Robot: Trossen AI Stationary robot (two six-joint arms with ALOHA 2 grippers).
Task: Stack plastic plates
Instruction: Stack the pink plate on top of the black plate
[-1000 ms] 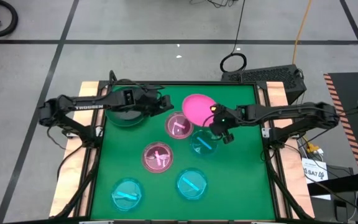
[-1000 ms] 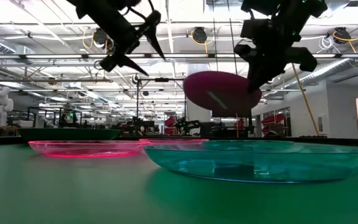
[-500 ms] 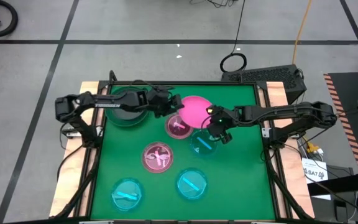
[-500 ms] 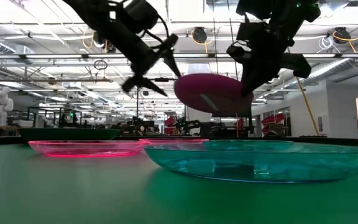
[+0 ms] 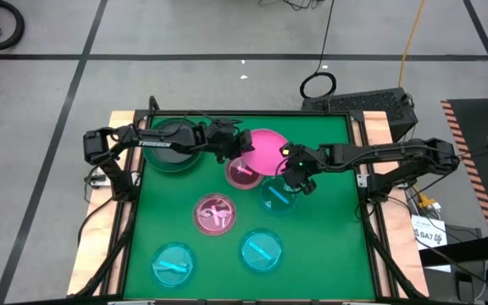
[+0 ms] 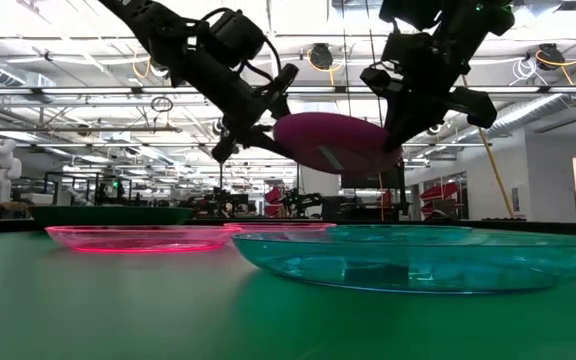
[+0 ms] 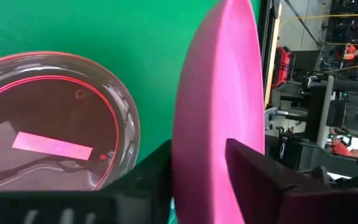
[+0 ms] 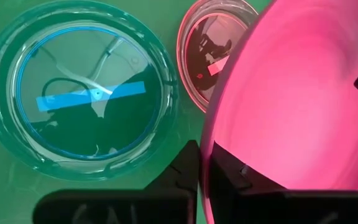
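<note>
The opaque magenta plate hangs in the air over the table's far middle, with a gripper at each side. My right gripper is shut on its right rim, and my left gripper is closing around its left rim. Under it, a translucent pink plate and a cyan plate rest flat on the green mat. In the low view the magenta plate sits between my left gripper and my right gripper. My left gripper has the magenta plate's left rim between its two fingers, one on each face. It comes from the table's left, slanting down. The plate is clear of the table. My right gripper pinches the plate's right rim between its two fingers, slanting down from the table's right. The plate is lifted clear, nearly level with a slight tilt.
A dark green plate lies at the far left under my left arm. Another pink plate sits mid-table, and two cyan plates lie near the front edge. Wooden strips border the mat.
My left gripper has travelled toward the table's right and down to the magenta plate, and its fingers are closing around the plate's left rim. My right gripper has rolled its wrist, turning the plate flatter and a little to the left.
</note>
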